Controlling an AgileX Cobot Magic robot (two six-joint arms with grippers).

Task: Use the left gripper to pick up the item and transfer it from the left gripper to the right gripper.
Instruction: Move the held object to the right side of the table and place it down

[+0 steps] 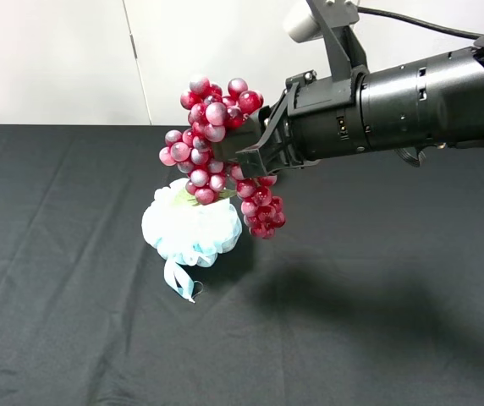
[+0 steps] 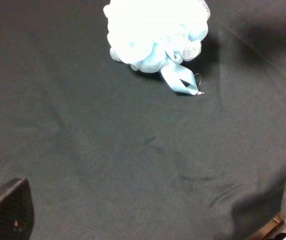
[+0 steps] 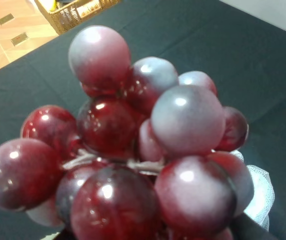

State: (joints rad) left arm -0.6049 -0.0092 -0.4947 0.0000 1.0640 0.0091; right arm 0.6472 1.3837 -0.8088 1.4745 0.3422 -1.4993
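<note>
The bunch of dark-red and pinkish grapes (image 1: 212, 135) hangs in the air over the table, draped on both sides of my right gripper (image 1: 246, 158). The right gripper's jaws are shut on the bunch near its middle. A bit of green leaf (image 1: 191, 200) shows at the lower end, above the pouf. In the right wrist view the grapes (image 3: 133, 150) fill the picture and hide the jaws. My left gripper (image 2: 153, 205) is open and empty over bare cloth, its fingertips (image 2: 8, 210) far apart. The left arm is out of the exterior high view.
A pale-blue mesh bath pouf (image 1: 191, 227) with a ribbon loop lies on the black tablecloth (image 1: 73, 254) right under the grapes; it also shows in the left wrist view (image 2: 155, 30). A wicker basket (image 3: 75, 10) stands on the floor beyond the table.
</note>
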